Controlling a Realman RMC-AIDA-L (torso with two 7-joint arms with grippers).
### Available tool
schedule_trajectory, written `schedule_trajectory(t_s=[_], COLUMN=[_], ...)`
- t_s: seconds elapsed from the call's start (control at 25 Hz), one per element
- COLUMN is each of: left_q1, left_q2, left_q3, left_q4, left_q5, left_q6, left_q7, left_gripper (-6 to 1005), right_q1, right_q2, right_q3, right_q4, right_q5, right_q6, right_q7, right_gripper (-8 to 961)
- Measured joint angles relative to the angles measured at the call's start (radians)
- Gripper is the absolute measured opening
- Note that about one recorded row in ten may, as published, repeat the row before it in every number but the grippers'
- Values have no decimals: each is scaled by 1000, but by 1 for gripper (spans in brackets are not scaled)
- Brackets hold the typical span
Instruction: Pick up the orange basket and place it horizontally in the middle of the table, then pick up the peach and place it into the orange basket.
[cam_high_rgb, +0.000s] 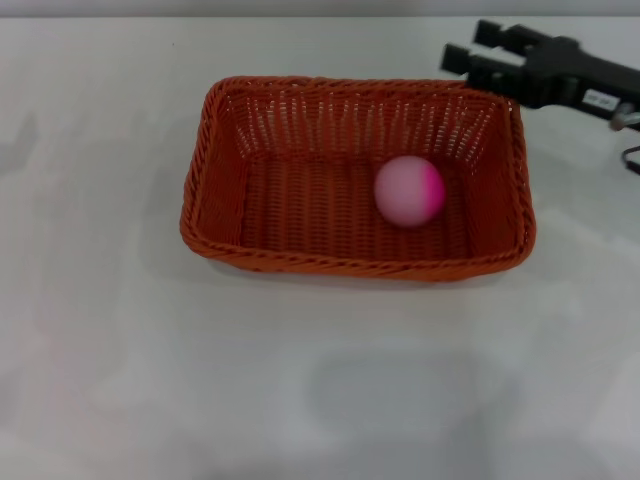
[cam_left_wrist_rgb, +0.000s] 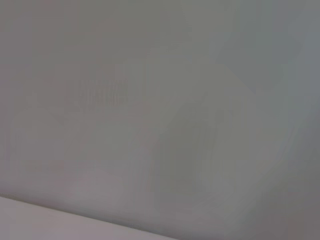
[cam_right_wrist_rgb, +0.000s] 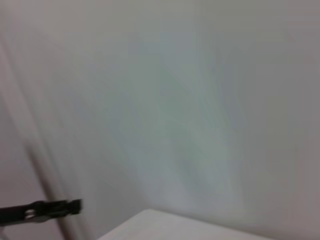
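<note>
Head view: the basket sits on the white table, long side running across, near the middle and a little toward 12 o'clock; braided rim up, sloping openwork walls, rounded corners; its floor is flat on the table.

The peach lies inside the basket, on the woven floor, toward 3 o'clock of the basket's centre; pale pink with the magenta patch on its 3 o'clock side; it is apart from the walls, nearest the far and right ones.

The right hand is at about 1 o'clock, just beyond the basket's far right corner and raised off the table; black body reaching in from the right edge; its two fingers point toward 9 o'clock, stand apart and hold nothing.

The left hand is outside the head view; the left wrist view gives only a blank pale surface.

Right wrist view: pale blur, with a thin dark bar near one edge that cannot be identified.
</note>
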Motion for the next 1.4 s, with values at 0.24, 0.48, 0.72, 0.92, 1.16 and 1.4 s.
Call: schedule_trajectory(t_s=[0.24,0.48,0.72,0.92,1.16,1.4], left_q1=[1,0,0,5,13,17], left_q2=[-1,-2,-3,-4,-4,-2], left_q3=[0,-7,-12,-13,-14,-14], left_q4=[0,0,0,0,5,30], left_q5=[-21,-26,-27,-28,-58,-104], left_q6=[2,3,3,3,3,3], left_q7=[6,7,12,19,43,85], left_gripper=[590,590,590,590,590,590], right_q1=[-20,-31,-55,-59,-59,-67], right_q2=[-1,-3,-2,0,0,-1], right_q3=[135,243,346,423,555,623], right_q4=[9,37,50,83,136,160], right_q5=[-20,-21,-23,-19,-17,-16], right_q6=[-39,-56,-116,-141,-168,-207], right_q7=[-65,-109,-176,-235,-299,-331], right_gripper=[856,856,857,857,857,856])
